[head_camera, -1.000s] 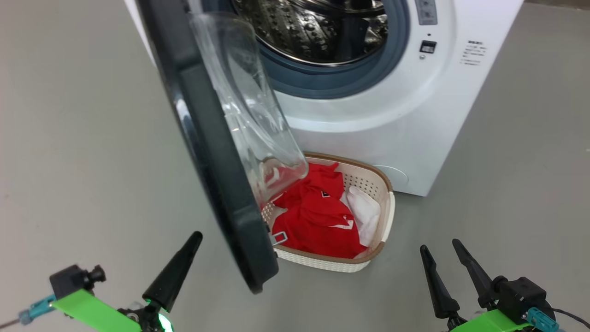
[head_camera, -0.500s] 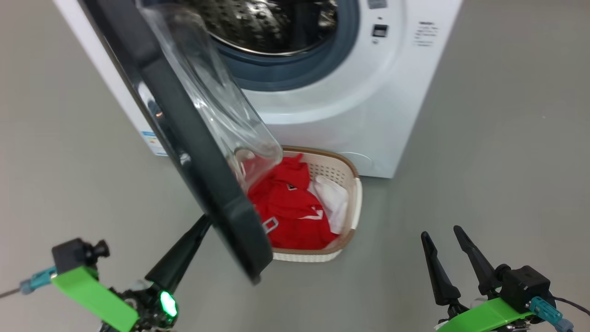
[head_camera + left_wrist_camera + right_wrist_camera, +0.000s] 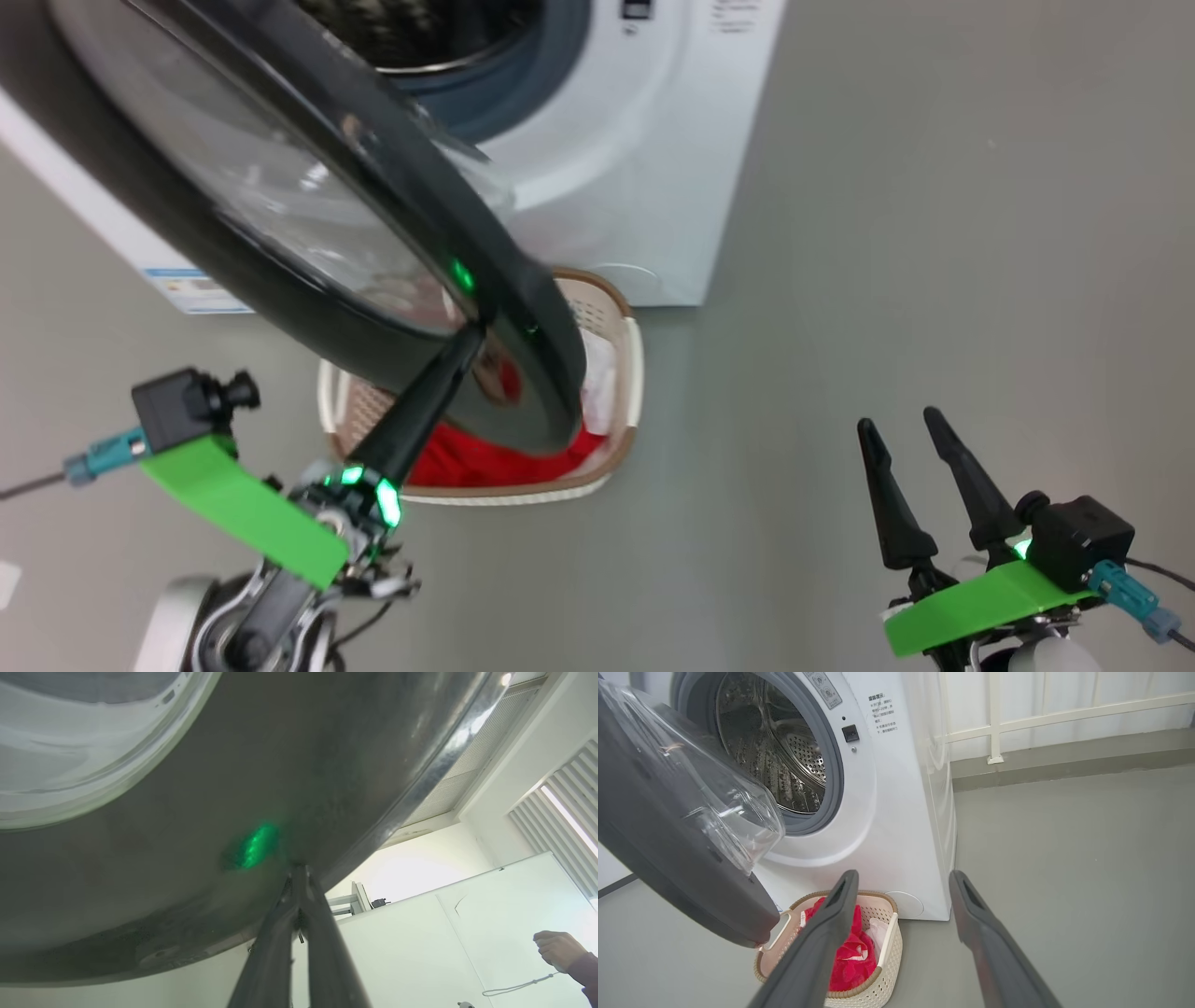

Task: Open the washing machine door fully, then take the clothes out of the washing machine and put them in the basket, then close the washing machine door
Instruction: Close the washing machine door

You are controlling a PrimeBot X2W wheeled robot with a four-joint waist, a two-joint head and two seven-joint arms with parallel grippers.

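The washing machine door (image 3: 308,233) with its black rim and glass bowl stands part-way swung over the basket (image 3: 627,373). My left gripper (image 3: 471,338) is shut, its tips pressed against the door's outer black rim (image 3: 261,812). The white washing machine (image 3: 616,177) shows its steel drum (image 3: 780,760) with nothing visible inside. The clothes lie in the basket (image 3: 885,947) on the floor before the machine: the red shirt (image 3: 850,952) and a white cloth (image 3: 597,373), partly hidden by the door. My right gripper (image 3: 910,429) hangs open at the lower right, holding nothing.
Grey floor spreads to the right of the machine. A white railing (image 3: 994,718) and wall stand behind it. A person's hand (image 3: 558,949) holding a cord shows at the right of the left wrist view.
The camera has turned, shifting the scene left and up. My left gripper has risen onto the door's outer rim, and the door has swung toward the machine, covering more of the basket.
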